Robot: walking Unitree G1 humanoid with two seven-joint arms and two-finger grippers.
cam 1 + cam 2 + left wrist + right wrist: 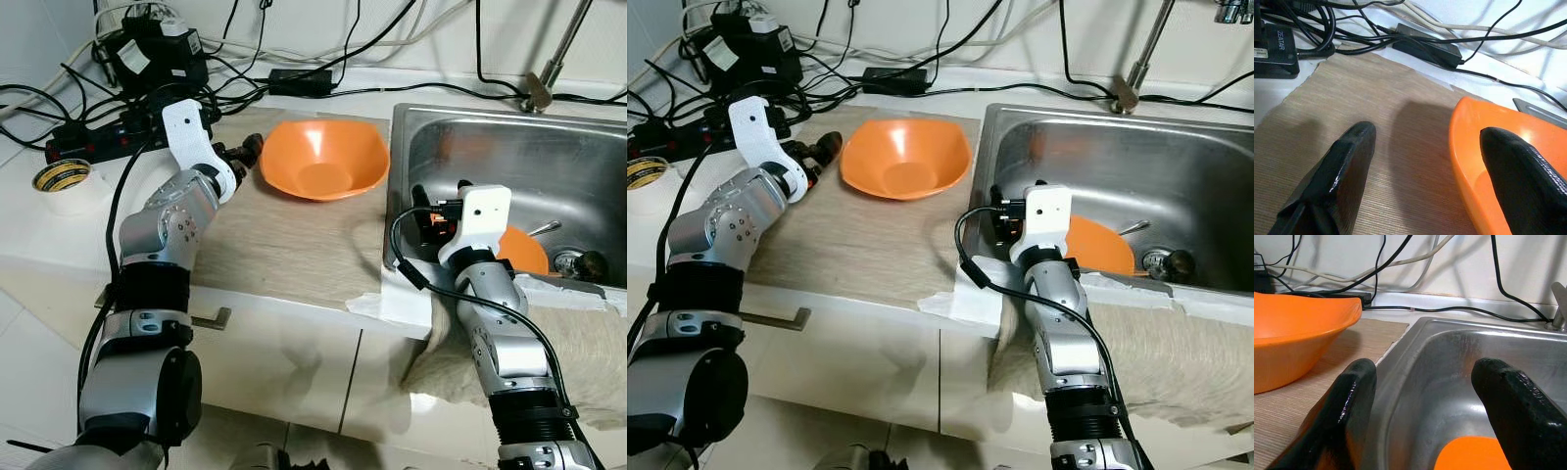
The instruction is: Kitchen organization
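Observation:
An orange bowl (323,157) stands upright on the woven mat (284,245) left of the sink (578,157). My left gripper (243,152) is open at the bowl's left rim. In the left wrist view, one finger (1337,181) is over the mat and the other (1523,181) over the bowl (1469,142). A second orange dish (524,253) lies in the sink basin. My right gripper (423,208) is open with nothing between its fingers. It hangs just inside the sink's left wall (1449,362), above that orange dish (1469,455).
Behind the mat lie a black power strip (88,137), adapters and tangled cables. A tape roll (61,176) sits at the far left. The faucet (544,83) rises behind the sink, with a drain (573,262) and a metal utensil (544,228) inside. A towel (588,343) drapes the counter edge.

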